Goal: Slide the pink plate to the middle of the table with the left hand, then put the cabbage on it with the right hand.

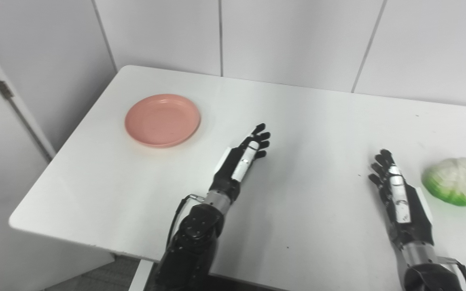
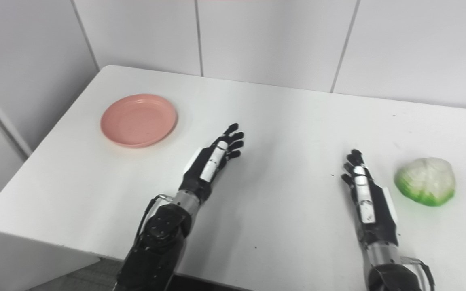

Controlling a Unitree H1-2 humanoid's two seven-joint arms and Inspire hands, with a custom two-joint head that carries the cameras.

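White table: one pink plate, one cabbage, two empty hands.

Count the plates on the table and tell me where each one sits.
1. The pink plate lies on the table's far left part, empty, apart from both robot hands. Nothing in view could hide another.

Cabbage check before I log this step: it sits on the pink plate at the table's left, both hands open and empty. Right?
Not quite. The cabbage lies on the bare table at the right, beside the right hand. The pink plate is empty, as the left eye view shows. The left hand is open too.
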